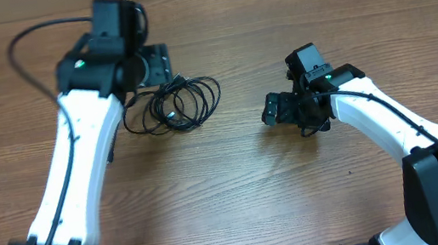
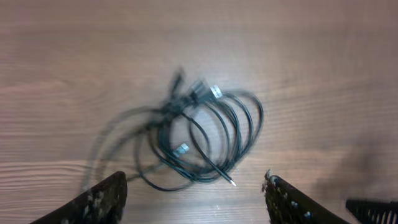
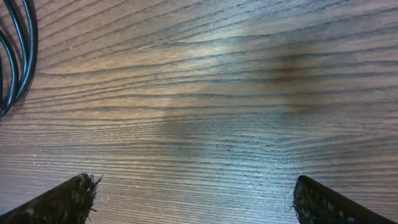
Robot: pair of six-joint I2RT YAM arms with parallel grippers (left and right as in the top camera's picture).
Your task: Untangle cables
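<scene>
The cables lie as one tangle of thin black loops on the wooden table, below my left gripper. In the left wrist view the cables show silvery plug ends and a loose tip; my left gripper is open and empty, hovering above them. My right gripper is open and empty, to the right of the tangle. In the right wrist view its fingers span bare wood, and only the edge of the cable loops shows at the far left.
The wooden table fills the view. A thicker black arm cable arcs at the back left. The arm bases stand at the front edge, left and right of the middle.
</scene>
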